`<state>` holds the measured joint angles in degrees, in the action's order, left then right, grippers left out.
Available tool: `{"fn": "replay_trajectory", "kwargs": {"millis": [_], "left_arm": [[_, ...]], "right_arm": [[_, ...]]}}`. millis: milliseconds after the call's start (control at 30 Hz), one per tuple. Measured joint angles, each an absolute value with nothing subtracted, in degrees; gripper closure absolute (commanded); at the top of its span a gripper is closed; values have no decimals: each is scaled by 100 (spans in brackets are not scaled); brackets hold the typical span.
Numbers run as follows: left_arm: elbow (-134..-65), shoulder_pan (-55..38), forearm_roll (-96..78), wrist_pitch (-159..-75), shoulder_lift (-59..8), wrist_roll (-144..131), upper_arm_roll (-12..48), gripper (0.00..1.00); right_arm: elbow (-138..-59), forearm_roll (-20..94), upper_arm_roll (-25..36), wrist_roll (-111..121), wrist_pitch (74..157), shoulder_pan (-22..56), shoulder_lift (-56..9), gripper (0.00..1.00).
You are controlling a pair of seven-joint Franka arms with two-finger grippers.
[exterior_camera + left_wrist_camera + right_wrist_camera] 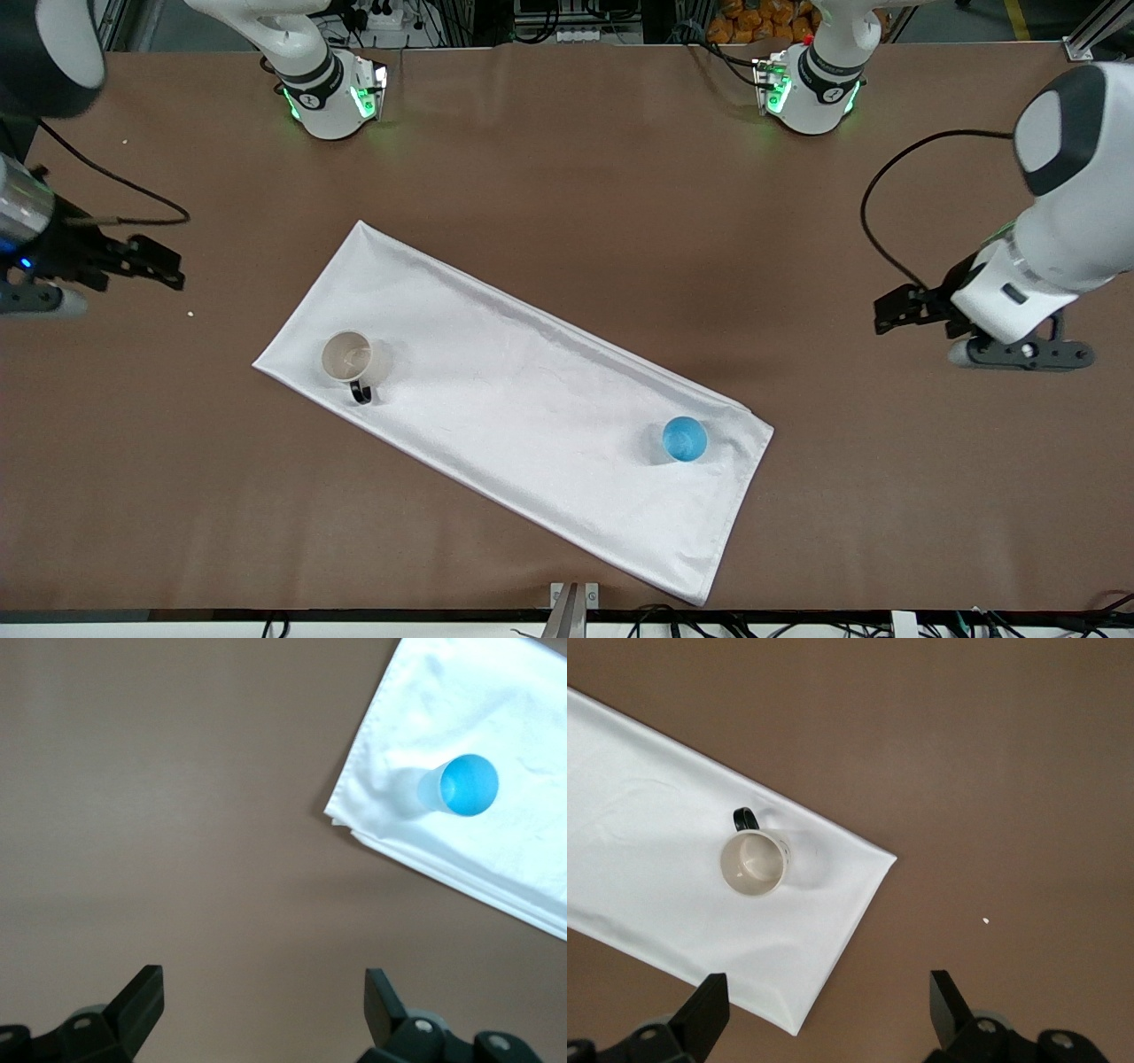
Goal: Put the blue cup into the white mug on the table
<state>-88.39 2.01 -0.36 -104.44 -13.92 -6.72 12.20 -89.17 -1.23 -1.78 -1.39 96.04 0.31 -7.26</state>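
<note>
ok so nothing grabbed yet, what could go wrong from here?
1. The blue cup and white mug both stand on a loose white cloth at its two ends; dragging either could pull the cloth and shift the other.
2. The cup looks only slightly narrower than the mug, so a tilted or off-centre drop may catch the rim.
3. The left gripper and right gripper both hang open over bare table, away from the cloth; whichever carries the cup must cross most of the cloth.
</note>
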Motion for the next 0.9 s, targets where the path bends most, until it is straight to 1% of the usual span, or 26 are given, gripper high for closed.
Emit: {"fn": "replay_trajectory", "kwargs": {"millis": [433, 567, 900], "left_arm": [[-8849, -246, -21, -11419, -2186, -1053, 1224, 0], [-8849, -370, -14, -11743, -2453, -1131, 1223, 0], [-8821, -604, 85, -12385, -2957, -1341, 1214, 0]], "right_arm": [[-8926, -123, -178, -166, 11156, 384, -2003, 0], [-8917, -123, -181, -134, 11440, 542, -2270, 0], [-8872, -122, -252, 224, 11680, 799, -2729, 0]]}}
